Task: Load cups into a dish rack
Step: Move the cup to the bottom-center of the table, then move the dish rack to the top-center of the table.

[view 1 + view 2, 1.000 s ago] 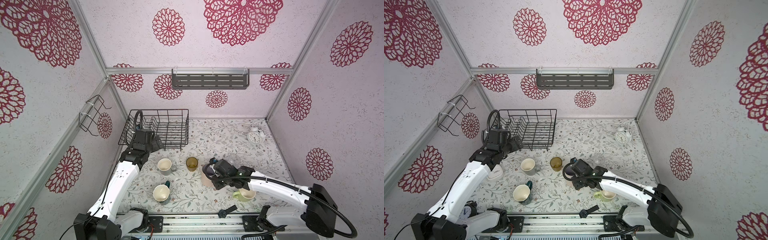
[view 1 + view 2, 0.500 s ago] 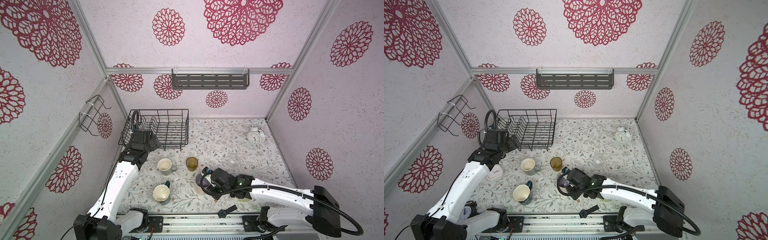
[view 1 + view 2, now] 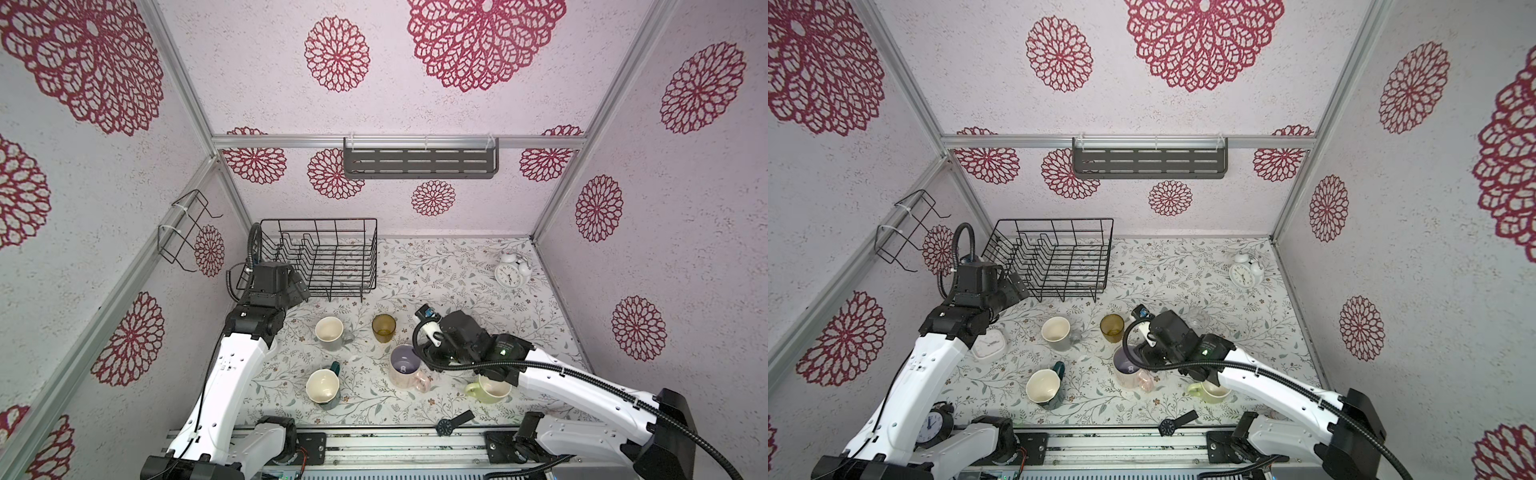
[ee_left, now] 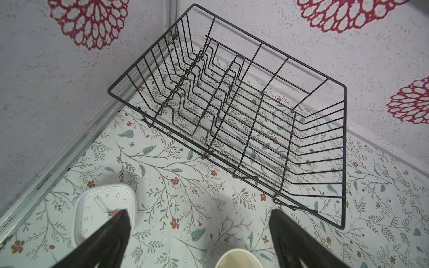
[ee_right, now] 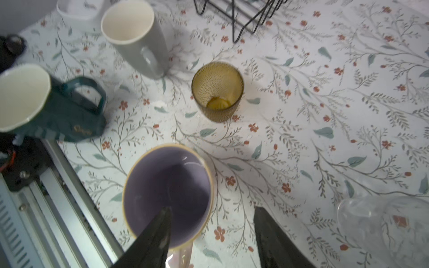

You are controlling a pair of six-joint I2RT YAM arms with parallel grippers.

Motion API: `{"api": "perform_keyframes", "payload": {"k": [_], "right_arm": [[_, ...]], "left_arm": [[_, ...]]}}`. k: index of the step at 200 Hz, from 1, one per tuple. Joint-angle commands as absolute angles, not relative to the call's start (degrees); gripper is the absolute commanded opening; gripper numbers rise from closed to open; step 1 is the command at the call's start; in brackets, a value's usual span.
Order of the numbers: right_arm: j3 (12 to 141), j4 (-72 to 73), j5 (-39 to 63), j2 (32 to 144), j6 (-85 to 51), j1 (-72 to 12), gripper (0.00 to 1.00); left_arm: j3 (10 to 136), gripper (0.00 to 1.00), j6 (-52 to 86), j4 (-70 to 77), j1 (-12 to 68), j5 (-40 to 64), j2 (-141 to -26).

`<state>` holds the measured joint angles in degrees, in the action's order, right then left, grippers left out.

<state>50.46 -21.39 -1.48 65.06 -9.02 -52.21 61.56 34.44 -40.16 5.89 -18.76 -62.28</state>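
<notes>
- Both top views give you bright, even, diffuse light from above. Shadows are short and soft.
- Wide-angle stretch toward the corners.
- Left wrist view: sharp, with faint soft shadows on the cloth (image 4: 185, 176).
- Right wrist view: softer. The pink mug (image 5: 167, 185) has a smeared rim and a small glare streak inside; the clear glass (image 5: 383, 225) is hazy.

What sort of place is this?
Likely a mock kitchen test booth: wallpapered panels on a metal frame, a dish rack and mugs on a floral tabletop, robot arms mounted at its edge.
</notes>
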Motion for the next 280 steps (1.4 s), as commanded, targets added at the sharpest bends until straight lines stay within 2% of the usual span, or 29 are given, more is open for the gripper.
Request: {"api": "perform_keyframes", "payload": {"k": [1,41,68,119,140,160,181,232,259,280], "right_arm": [[54.87,-11.99,4.13,68.57,-11.71,-48.70,0.61],[65.86,-3.96,2.90,83.85,-23.20,-45.91,0.63],[76.35,-4.74,0.69,95.55,-29.42,-43.46,0.64],[99.74,-12.83,5.70,117.46,-35.87,-40.69,0.63],[105.17,-14.66,4.85,122.70,-38.36,-39.97,0.57],[110.10,-18.11,4.04,126.89,-37.87,-39.29,0.41],[112.96,-21.81,0.23,128.23,-36.13,-39.11,0.33],[106.30,-19.64,-6.01,123.05,-39.15,-38.32,0.09],[100.47,-17.77,-11.46,118.47,-40.88,-38.19,0.00],[95.76,-16.47,-15.20,114.61,-41.72,-37.76,0.00]], "left_arm": [[62.57,0.97,35.20,-41.90,5.02,-18.98,-61.70],[62.63,0.97,34.78,-42.48,4.10,-18.63,-62.70],[63.28,0.97,34.44,-44.19,3.22,-18.93,-63.37],[63.83,0.97,32.47,-49.65,2.20,-19.46,-61.44],[62.30,0.97,31.88,-50.00,1.86,-20.04,-59.91],[60.91,0.97,32.47,-49.82,1.76,-19.66,-59.19],[59.90,0.97,32.07,-48.02,1.67,-18.74,-59.47],[61.82,0.97,33.51,-49.00,1.59,-17.80,-62.69],[59.88,0.97,34.75,-45.86,1.60,-18.73,-60.65],[58.43,0.97,34.96,-43.61,1.50,-17.38,-60.20]]}}
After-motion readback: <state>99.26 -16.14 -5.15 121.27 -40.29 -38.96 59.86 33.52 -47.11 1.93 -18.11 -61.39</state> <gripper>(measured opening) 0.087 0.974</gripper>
